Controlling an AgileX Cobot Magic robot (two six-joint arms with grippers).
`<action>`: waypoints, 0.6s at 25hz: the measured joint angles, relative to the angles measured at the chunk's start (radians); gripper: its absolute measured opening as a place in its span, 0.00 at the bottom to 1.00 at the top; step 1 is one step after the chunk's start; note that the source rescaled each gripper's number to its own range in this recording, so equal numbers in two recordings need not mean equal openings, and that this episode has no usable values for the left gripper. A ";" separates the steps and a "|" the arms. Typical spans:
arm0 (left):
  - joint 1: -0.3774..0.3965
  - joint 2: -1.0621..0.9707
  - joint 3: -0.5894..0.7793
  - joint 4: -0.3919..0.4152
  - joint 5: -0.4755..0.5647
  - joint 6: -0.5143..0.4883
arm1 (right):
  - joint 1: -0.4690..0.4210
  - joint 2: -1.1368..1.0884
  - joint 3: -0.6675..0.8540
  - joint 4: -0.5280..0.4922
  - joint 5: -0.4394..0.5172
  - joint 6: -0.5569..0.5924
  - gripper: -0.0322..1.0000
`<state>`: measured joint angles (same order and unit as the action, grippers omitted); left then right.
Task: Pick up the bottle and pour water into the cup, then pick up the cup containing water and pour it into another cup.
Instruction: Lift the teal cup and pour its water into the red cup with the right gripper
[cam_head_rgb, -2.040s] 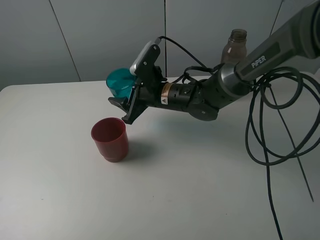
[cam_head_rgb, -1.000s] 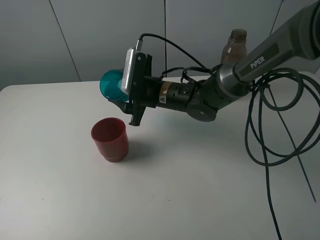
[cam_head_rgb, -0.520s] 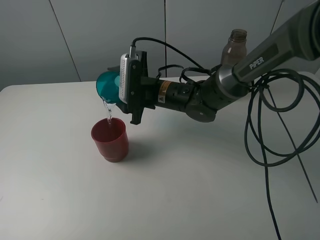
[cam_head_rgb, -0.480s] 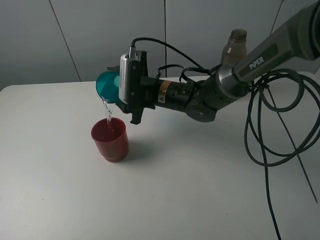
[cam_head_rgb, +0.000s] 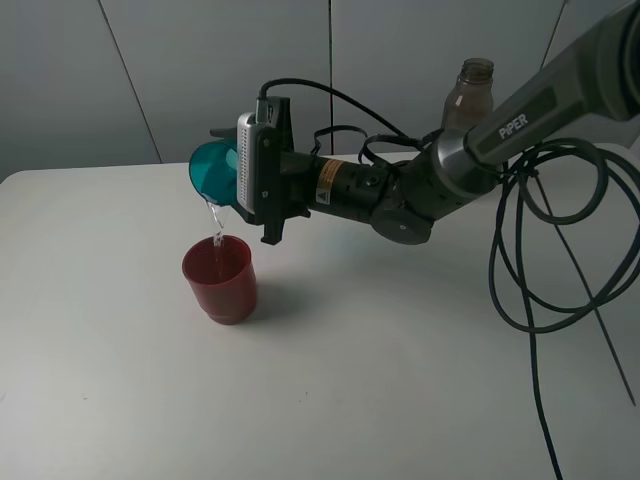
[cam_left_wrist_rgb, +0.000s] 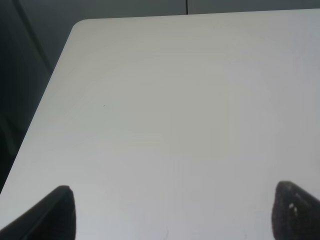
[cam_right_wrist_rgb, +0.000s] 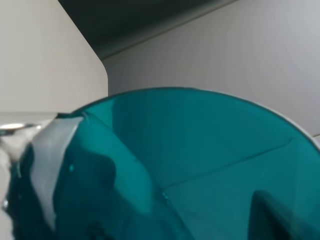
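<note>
**Teal cup tipped over red cup**

The right gripper (cam_head_rgb: 232, 180) clamps 1 teal cup (cam_head_rgb: 211, 172) on its side, water streaming into 1 red cup (cam_head_rgb: 220, 277) below on the table (cam_head_rgb: 120, 380). 1 bottle (cam_head_rgb: 471, 92) stands behind. The left gripper (cam_left_wrist_rgb: 170, 210) has its fingertips spread apart, holding nothing.

White round-cornered table (cam_head_rgb: 330, 400) against grey panelled wall (cam_head_rgb: 200, 70).

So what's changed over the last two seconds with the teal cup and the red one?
The right gripper, shut on the teal cup, has rolled it further onto its side and shifted it left, over the red cup. A thin stream of water now falls from its rim into the red cup; two seconds ago none was pouring. The red cup, the bottle and the table stayed put.
</note>
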<state>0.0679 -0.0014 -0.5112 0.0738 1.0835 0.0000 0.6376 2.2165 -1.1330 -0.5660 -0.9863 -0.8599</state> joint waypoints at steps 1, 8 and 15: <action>0.000 0.000 0.000 0.000 0.000 0.000 | 0.000 0.000 0.000 0.000 0.000 -0.004 0.08; 0.000 0.000 0.000 0.000 0.000 0.000 | 0.002 0.000 -0.002 0.003 0.023 -0.027 0.08; 0.000 0.000 0.000 0.000 0.000 0.000 | 0.002 0.000 -0.008 0.007 0.059 -0.090 0.08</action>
<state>0.0679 -0.0014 -0.5112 0.0738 1.0835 0.0000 0.6397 2.2165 -1.1412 -0.5590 -0.9271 -0.9496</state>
